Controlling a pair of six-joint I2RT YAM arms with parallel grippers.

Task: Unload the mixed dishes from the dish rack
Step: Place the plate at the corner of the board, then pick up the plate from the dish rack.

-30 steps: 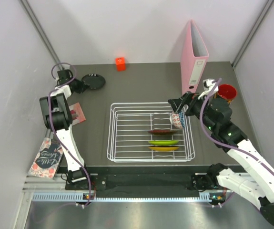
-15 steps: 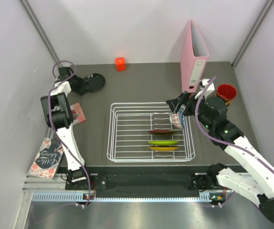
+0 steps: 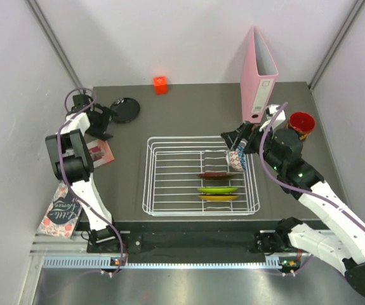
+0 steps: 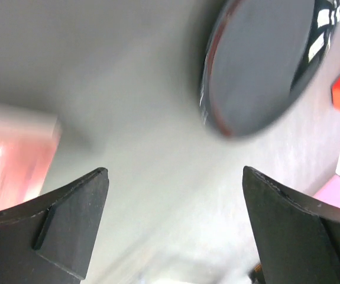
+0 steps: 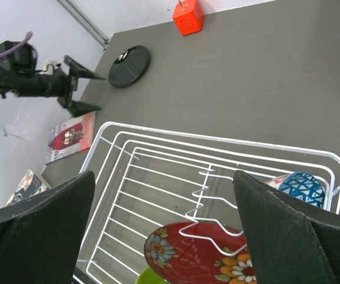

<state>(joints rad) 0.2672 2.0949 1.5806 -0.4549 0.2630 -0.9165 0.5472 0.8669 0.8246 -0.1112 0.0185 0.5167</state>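
The white wire dish rack (image 3: 149, 178) (image 5: 217, 142) holds a dark red patterned plate (image 3: 219, 175) (image 5: 205, 254), a lime green plate (image 3: 218, 189) (image 5: 149, 277) and a gold plate (image 3: 218, 197) on edge. A blue-white bowl (image 3: 236, 159) (image 5: 300, 186) sits in its far right corner. My right gripper (image 3: 233, 143) (image 5: 164, 177) hovers open above that corner, empty. A black plate (image 3: 124, 109) (image 4: 264, 65) (image 5: 129, 65) lies flat on the table at far left. My left gripper (image 3: 108, 122) (image 4: 174, 171) (image 5: 78, 89) is open just short of it, not touching. The red cup (image 3: 301, 122) stands at far right.
An orange-red cube (image 3: 160, 84) (image 5: 187, 16) sits at the table's back. A pink binder (image 3: 258, 79) stands upright behind the rack, beside the cup. Two booklets (image 3: 99, 152) (image 3: 60, 210) lie at the left edge, under the left arm.
My left gripper has opened, let go of the black plate on the table, and drawn back from it. The right gripper shifted slightly toward the bowl, then held still.
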